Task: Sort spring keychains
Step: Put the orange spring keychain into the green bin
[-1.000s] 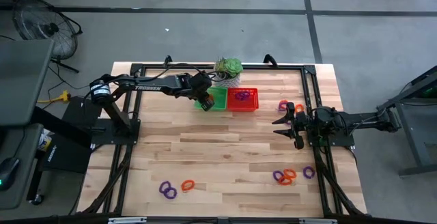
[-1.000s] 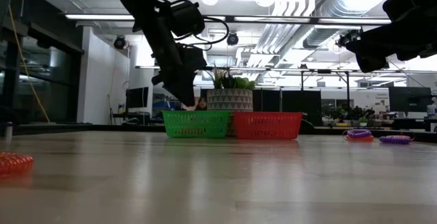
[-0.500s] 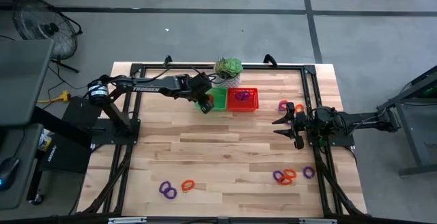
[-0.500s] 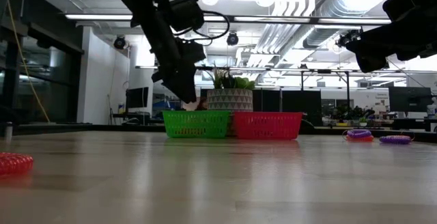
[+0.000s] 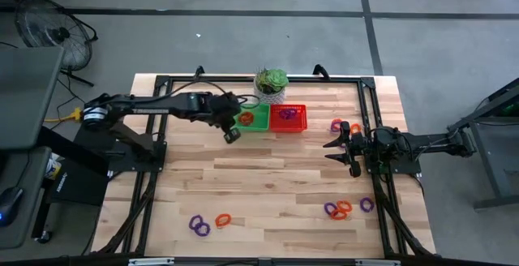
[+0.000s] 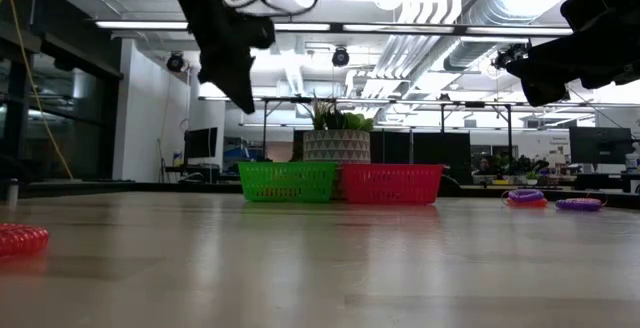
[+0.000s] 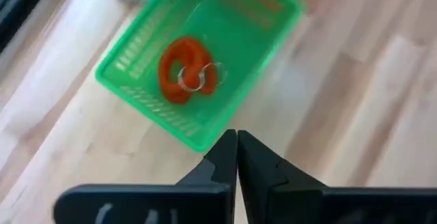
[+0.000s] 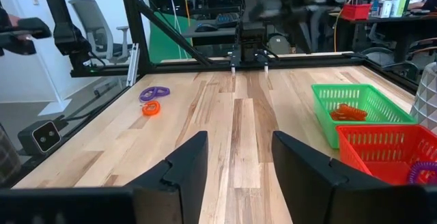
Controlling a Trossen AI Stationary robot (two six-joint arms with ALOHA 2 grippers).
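An orange spring keychain (image 7: 186,78) lies on the bottom of the green basket (image 5: 259,124), and a purple one (image 5: 287,113) lies in the red basket (image 5: 298,126) beside it. My left gripper (image 5: 231,135) hangs shut and empty above the table, just off the green basket's near left corner; its fingertips meet in the left wrist view (image 7: 237,136). My right gripper (image 5: 331,151) waits open and empty at the table's right side, pointing level across the table. More orange and purple keychains lie loose on the wood (image 5: 338,209) (image 5: 209,222) (image 5: 344,126).
A potted plant (image 5: 271,81) stands right behind the two baskets at the far edge. A black frame (image 5: 162,120) runs around the table's edges. Bare wood (image 5: 268,177) stretches between the baskets and the near groups of keychains.
My left gripper has risen from over the green basket and drawn back toward the table's left and near side. The orange keychain that showed at its fingertips now lies in the green basket, let go.
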